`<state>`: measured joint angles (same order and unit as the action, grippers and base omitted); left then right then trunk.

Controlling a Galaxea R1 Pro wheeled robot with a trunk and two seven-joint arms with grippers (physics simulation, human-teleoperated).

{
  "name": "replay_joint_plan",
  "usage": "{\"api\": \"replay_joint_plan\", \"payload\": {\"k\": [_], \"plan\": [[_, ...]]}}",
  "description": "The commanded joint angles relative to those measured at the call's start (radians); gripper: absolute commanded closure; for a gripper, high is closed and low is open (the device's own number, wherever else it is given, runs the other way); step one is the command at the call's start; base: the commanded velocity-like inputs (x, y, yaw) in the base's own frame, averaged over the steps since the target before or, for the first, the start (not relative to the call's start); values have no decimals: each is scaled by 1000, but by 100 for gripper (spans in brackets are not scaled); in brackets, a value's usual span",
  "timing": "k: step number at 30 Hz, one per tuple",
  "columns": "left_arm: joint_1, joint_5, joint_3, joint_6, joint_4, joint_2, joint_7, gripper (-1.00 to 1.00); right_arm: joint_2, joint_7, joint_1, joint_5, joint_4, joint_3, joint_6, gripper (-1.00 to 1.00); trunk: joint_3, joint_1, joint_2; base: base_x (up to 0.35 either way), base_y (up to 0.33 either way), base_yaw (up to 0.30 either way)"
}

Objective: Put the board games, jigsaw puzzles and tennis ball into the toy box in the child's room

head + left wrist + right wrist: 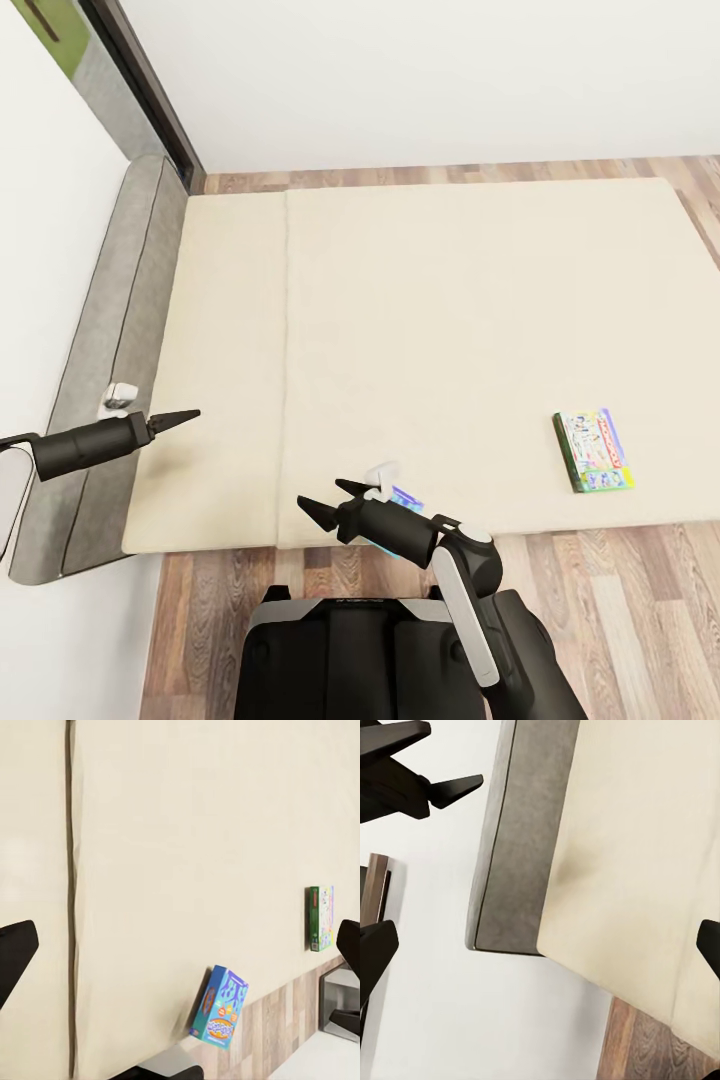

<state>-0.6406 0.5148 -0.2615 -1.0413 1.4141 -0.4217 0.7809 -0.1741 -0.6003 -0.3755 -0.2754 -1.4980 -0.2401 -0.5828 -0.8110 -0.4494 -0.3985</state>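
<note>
The bed [450,330] has a beige mattress and a grey headboard [110,340] at the left. A white Monopoly board game [594,451] with a green side lies flat near the bed's front right edge, also in the left wrist view [321,918]. A smaller blue board game [220,1007] lies flat and angled at the bed's front edge, partly hidden under my right forearm [405,498]. My right gripper [320,494] hangs open just left of it, holding nothing. My left gripper [188,414] is open over the mattress's left strip. The toy box, table, jigsaw puzzles and tennis ball are out of view.
Wood floor [620,610] runs along the bed's front and right sides. White walls stand behind the bed and beside the headboard, with a dark door frame [150,90] in the far left corner. My base [340,660] is at the bed's front edge.
</note>
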Motion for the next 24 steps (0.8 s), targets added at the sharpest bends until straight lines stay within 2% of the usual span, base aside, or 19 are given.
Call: {"api": "replay_joint_plan", "payload": {"k": [1, 10, 24], "plan": [[-1, -4, -1, -4, 0, 0, 6, -100, 0, 1, 0, -7, -1, 1, -8, -100, -1, -1, -2, 0, 22, 0], [-1, -3, 0, -3, 0, 1, 6, -100, 0, 1, 0, -7, -1, 1, -8, -100, -1, -1, -2, 15, 108, 0], [-1, -4, 1, -3, 0, 1, 6, -100, 0, 1, 0, -7, -1, 2, -8, -100, -1, -1, -2, 1, 9, 0]]}}
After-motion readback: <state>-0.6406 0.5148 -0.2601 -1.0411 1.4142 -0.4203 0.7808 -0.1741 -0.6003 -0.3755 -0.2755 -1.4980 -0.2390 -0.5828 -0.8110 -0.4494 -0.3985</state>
